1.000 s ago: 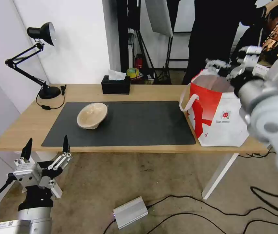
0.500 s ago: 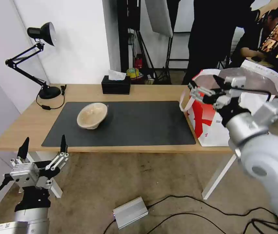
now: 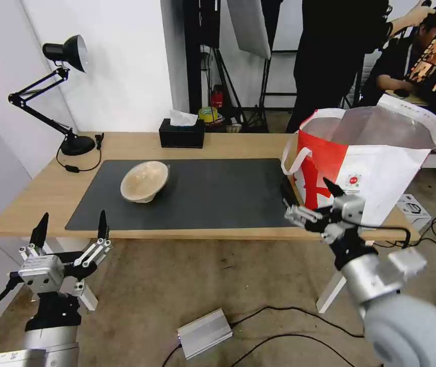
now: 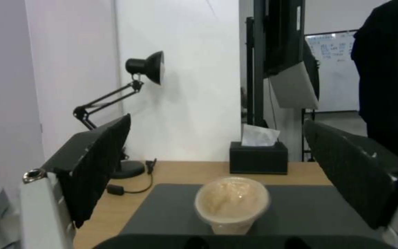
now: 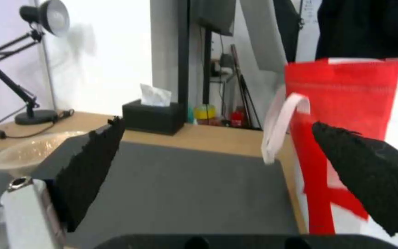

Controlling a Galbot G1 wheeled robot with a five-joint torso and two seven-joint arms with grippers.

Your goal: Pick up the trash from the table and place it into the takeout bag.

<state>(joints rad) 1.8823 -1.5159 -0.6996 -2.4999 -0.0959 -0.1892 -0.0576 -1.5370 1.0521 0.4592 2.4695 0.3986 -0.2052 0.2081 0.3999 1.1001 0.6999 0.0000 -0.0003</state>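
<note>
Nearest, at the lower left of the head view: left gripper [image 3: 70, 232], short of the table's front edge, black fingers spread wide and pointing up, nothing between them. At the lower right, equally close: right gripper [image 3: 307, 196], raised well above the table top just before the near corner of the takeout bag, fingers parted and empty.

On the floor at the bottom centre: a small silver box [image 3: 205, 332] with dark cables [image 3: 299, 326] trailing off to the right.

Beyond the grippers: light-wood table [image 3: 39, 196] on white legs, a dark grey mat [image 3: 218, 196] covering most of its middle. On the mat's left part, left of frame centre: beige paper bowl [image 3: 144, 181], standing upright on its base with the opening facing up. Same bowl centred low in the left wrist view [image 4: 232, 204], framed by the two spread fingers; at the left edge of the right wrist view [image 5: 28, 154], well apart from that gripper.

At the table's right end, just off the mat's right edge: takeout bag [image 3: 365, 173], upright, red and white, mouth open with silver lining showing, white strap handle [image 3: 295, 159] hanging over its left side, small round red logo on the white face. Contents not visible from here.

Farther back, along the table's rear edge: black tissue box [image 3: 181, 133] near the centre top, black desk lamp [image 3: 55, 92] at the upper left, its base resting on the wood.
</note>
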